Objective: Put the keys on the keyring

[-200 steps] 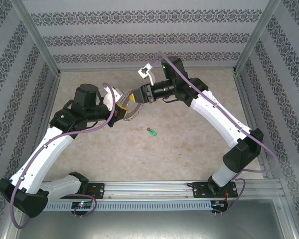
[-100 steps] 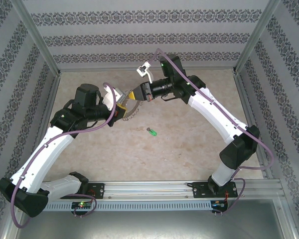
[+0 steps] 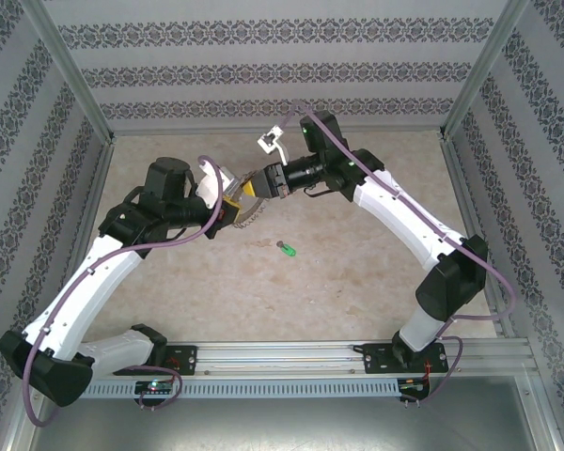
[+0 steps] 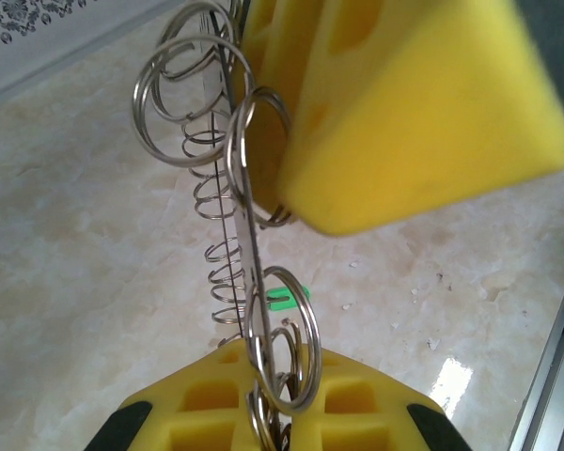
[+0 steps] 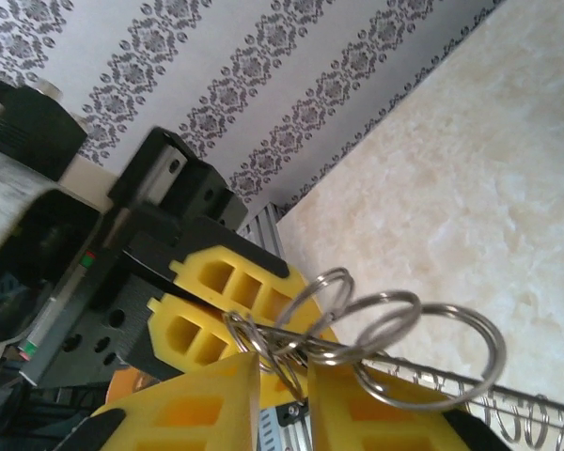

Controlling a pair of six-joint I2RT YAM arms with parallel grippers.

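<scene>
My left gripper (image 3: 227, 199) is shut on the keyring (image 3: 245, 214) and holds it above the table. In the left wrist view the keyring (image 4: 247, 235) stands edge-on, a thin dark plate fringed with small silvery rings, clamped between my yellow fingers (image 4: 357, 413). My right gripper (image 3: 258, 183) meets the ring from the right. In the right wrist view its fingers (image 5: 376, 413) stand slightly apart, with some of the small rings (image 5: 395, 329) in the gap. The green-headed key (image 3: 286, 248) lies on the table in front of the ring, also seen past it (image 4: 282, 299).
The table (image 3: 357, 282) is beige marble-patterned, with patterned walls on three sides and a metal rail (image 3: 291, 355) along the near edge. A white tag (image 3: 273, 139) sticks up from the right wrist. Both arms reach inward and meet at the back centre.
The right wrist has barely moved at the keyring. The left arm has barely moved and keeps its hold. The green key has not moved.
</scene>
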